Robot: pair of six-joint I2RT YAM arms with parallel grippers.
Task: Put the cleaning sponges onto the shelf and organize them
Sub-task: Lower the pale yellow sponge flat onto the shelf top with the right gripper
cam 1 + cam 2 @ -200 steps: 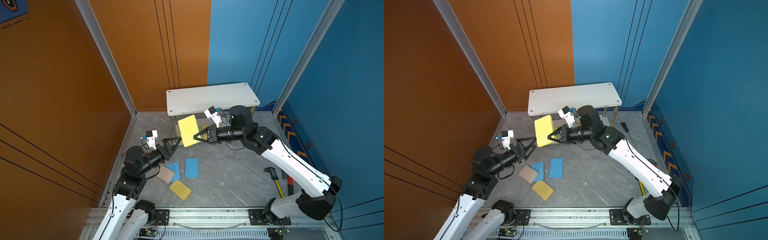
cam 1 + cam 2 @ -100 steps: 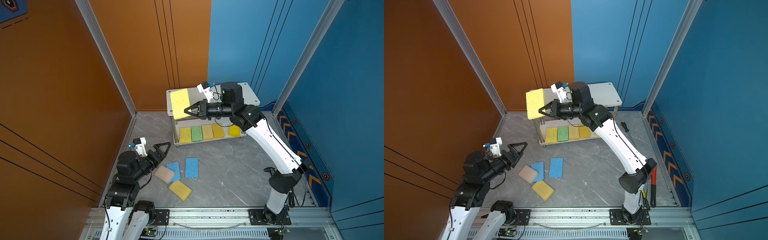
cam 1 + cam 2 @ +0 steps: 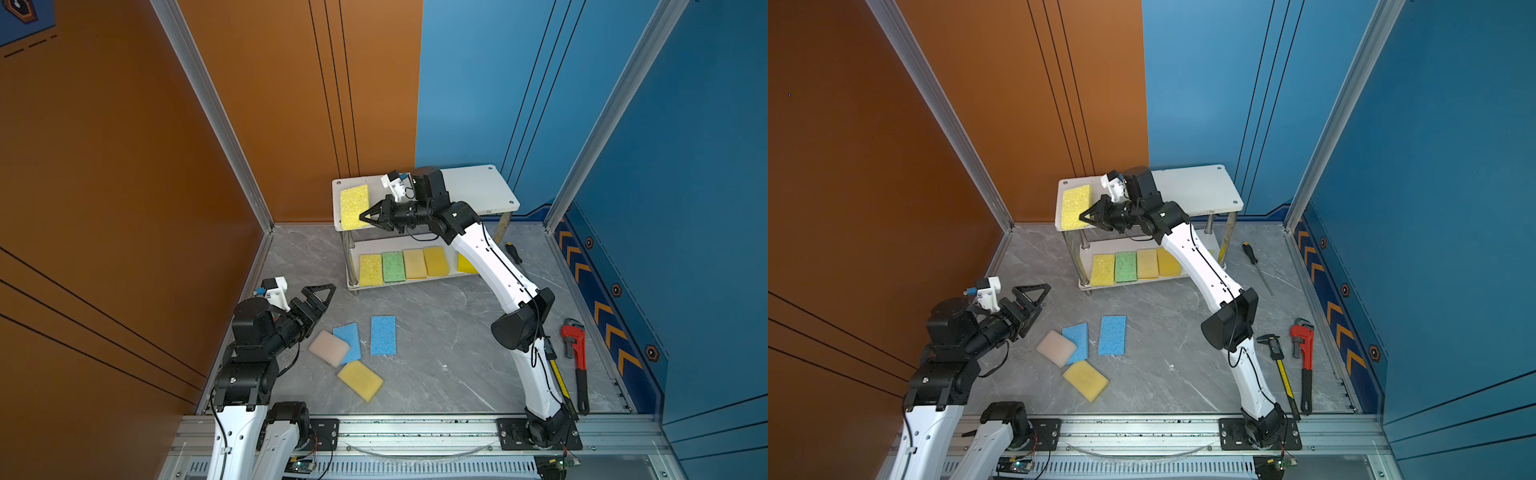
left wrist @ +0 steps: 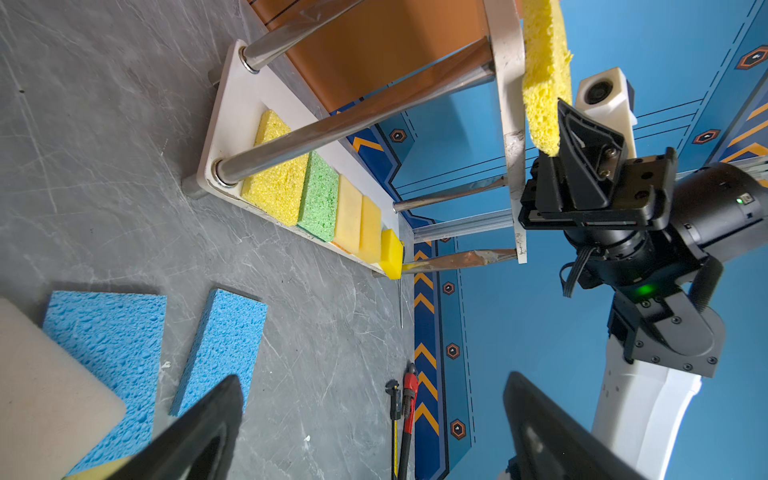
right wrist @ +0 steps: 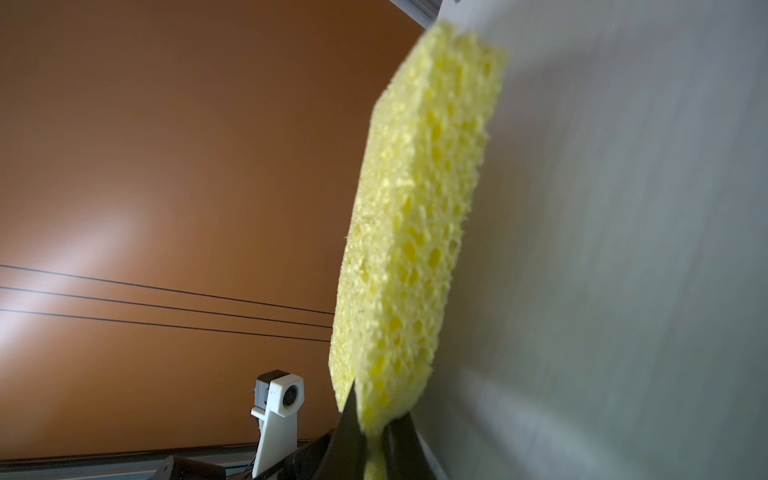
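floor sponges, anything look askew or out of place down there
Yes. The whitish-pink foam sponge lies skewed over a corner of one blue rectangular sponge, and the yellow foam sponge sits crooked beside them. The other blue sponge lies apart, nearly straight.

Red pipe wrench (image 3: 1306, 361), caliper (image 3: 1280, 368), screwdriver (image 3: 1251, 254)

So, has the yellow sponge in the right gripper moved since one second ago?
Yes. The yellow sponge, in the right gripper, moved back from in front of the shelf to its top's left end.
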